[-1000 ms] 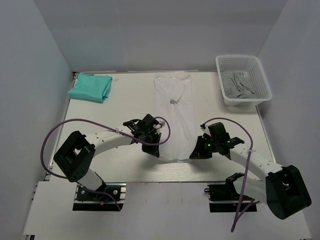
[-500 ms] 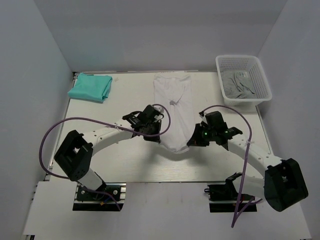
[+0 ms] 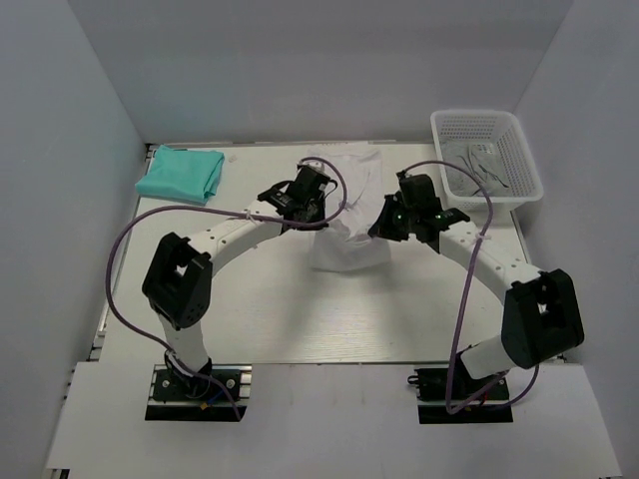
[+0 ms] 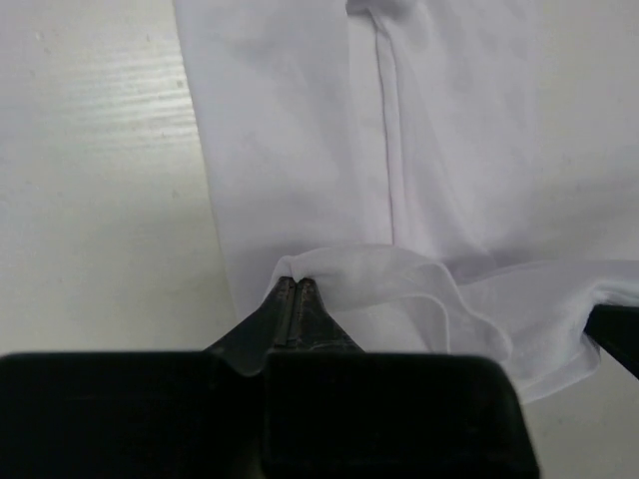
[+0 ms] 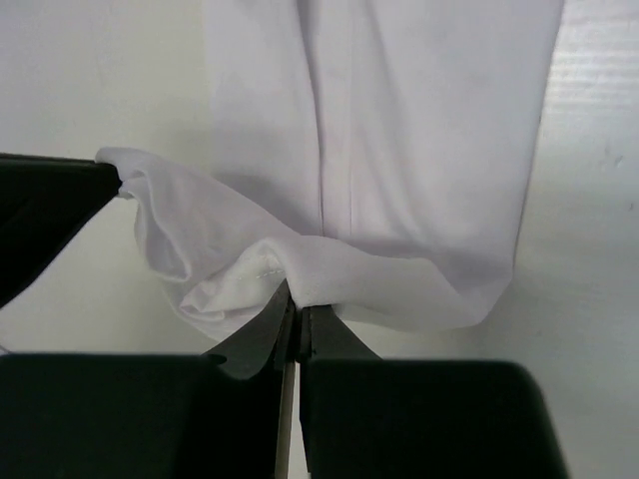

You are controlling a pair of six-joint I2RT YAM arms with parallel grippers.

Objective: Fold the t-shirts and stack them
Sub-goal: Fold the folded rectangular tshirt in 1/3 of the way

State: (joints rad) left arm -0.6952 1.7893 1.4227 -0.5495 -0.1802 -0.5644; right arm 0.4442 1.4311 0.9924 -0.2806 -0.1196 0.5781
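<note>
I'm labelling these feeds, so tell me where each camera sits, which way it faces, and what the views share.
Top external: fixed above and behind the arms, looking down on the table; both arms show whole, left hand and right hand at the white t-shirt.
Left wrist: on the left wrist, looking along its own shut fingers, which pinch the shirt's edge.
Right wrist: on the right wrist, looking along its own fingers, also pinching the edge.
Shared: all three show the white t-shirt.

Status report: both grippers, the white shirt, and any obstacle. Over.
Left gripper, right gripper: both shut on white t-shirt, near edge. Edge lifted over shirt, fold not laid. Nothing in the way; teal t-shirt far left, basket far right.
</note>
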